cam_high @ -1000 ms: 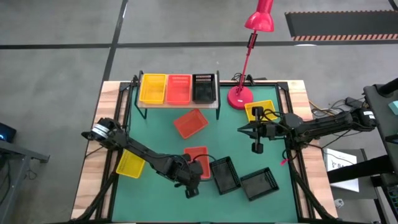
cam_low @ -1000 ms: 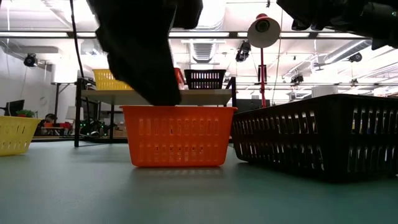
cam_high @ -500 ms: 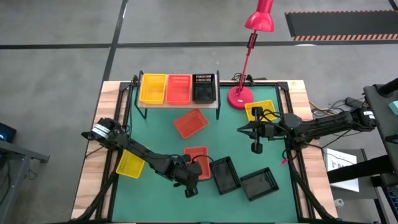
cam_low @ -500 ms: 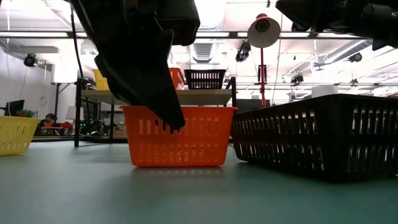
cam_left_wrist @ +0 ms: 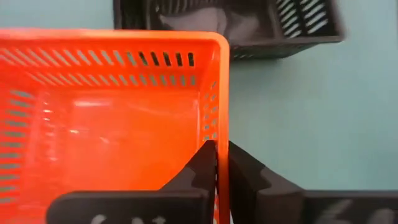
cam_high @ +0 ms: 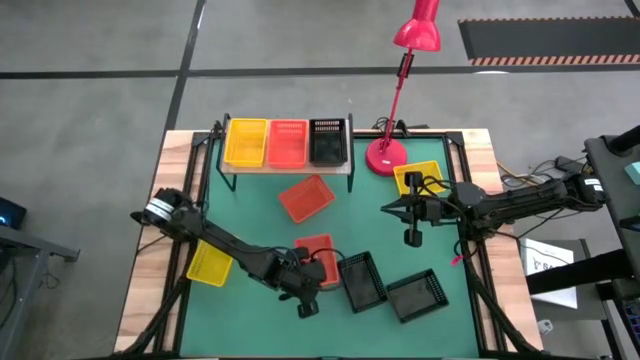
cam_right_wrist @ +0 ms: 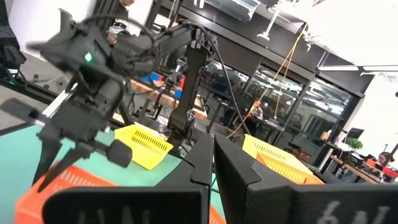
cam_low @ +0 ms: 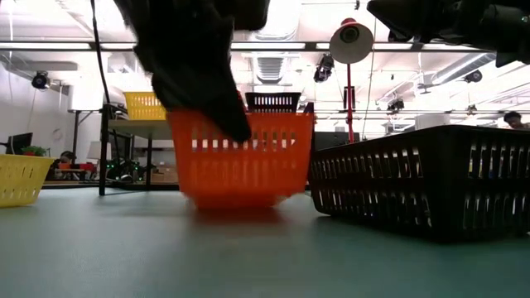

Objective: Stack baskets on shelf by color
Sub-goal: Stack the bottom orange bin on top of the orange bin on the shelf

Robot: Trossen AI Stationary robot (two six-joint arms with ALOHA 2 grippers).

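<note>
Red-orange basket now gripped, lifted.

Glossy red-orange slotted plastic basket, matt black plastic mesh basket, smooth matt green table top, light wooden plank shelf, glossy pink lamp

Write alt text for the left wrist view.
The left pincer is shut on the side wall of a red-orange basket, seen from above. Beyond the basket, a black basket sits on the green table.
</note>
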